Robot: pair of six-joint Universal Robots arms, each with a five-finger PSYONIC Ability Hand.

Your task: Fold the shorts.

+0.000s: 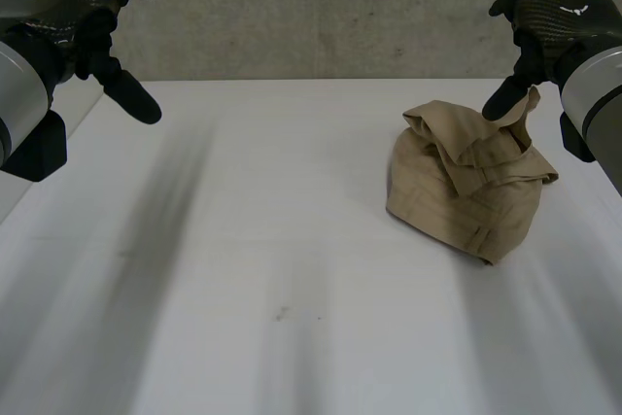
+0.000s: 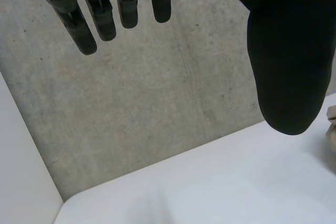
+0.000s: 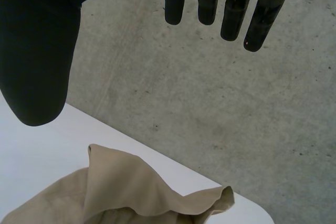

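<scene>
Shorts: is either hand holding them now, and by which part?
Nothing is held. The left hand and right hand are both open above the table; the shorts lie crumpled below the right hand, apart from it.

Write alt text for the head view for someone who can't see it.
A crumpled heap of tan shorts lies on the right side of a white table. The right hand hovers open just over it; the left hand hangs open at far left, away from the cloth.
</scene>
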